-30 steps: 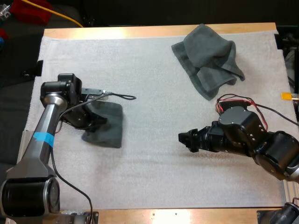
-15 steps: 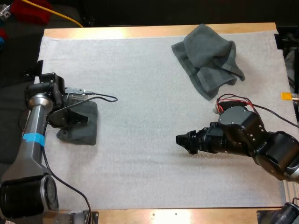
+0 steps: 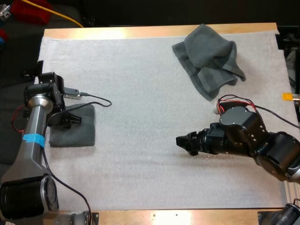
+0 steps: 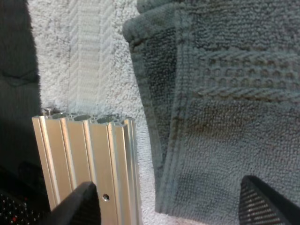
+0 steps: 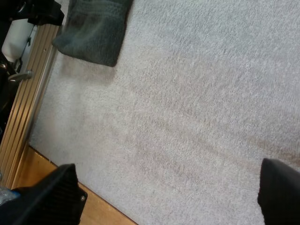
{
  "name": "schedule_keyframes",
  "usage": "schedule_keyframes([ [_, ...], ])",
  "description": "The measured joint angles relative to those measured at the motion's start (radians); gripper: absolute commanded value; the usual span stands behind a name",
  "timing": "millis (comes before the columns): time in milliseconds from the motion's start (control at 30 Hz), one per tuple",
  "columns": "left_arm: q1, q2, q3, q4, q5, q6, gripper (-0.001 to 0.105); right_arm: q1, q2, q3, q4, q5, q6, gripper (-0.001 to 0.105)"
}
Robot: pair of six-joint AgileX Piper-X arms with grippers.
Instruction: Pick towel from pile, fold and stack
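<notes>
L gripper & R gripper unclenched; folded towel partly behind L arm.

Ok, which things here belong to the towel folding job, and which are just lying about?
Job:
folded towel, under the open left claw
crumpled towel, at the table's far side
right claw, open, holding nothing

Just there:
white mat
aluminium rail at its edge
wooden table

The centre of the mat lies open for passage, bounded by the folded towel at its left edge, the crumpled towel far right, and the right arm near right.
</notes>
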Motion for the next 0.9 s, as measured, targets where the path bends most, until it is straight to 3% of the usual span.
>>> schedule_keyframes([
  [67,0.000,-0.009,0.000,0.002,0.023,-0.011,0.061,0.000,0.000,0.000,0.000,0.000,0.000,0.076],
  [100,0.000,-0.055,0.000,0.002,0.164,-0.022,0.061,0.000,0.000,0.000,0.000,0.000,0.000,0.076],
  [233,0.000,-0.094,0.000,0.002,0.276,-0.030,0.061,0.000,0.000,0.000,0.000,0.000,0.000,0.076],
  [267,0.000,-0.097,0.019,0.000,0.403,-0.040,0.061,0.000,0.000,0.000,-0.004,0.000,0.000,0.076],
  [500,0.000,-0.097,0.171,-0.101,0.405,-0.050,0.061,0.000,0.000,0.000,-0.039,0.000,0.000,0.076],
  [900,0.000,-0.007,0.189,-0.138,0.405,-0.056,0.061,0.000,0.000,0.000,-0.045,-0.003,0.000,0.076],
])
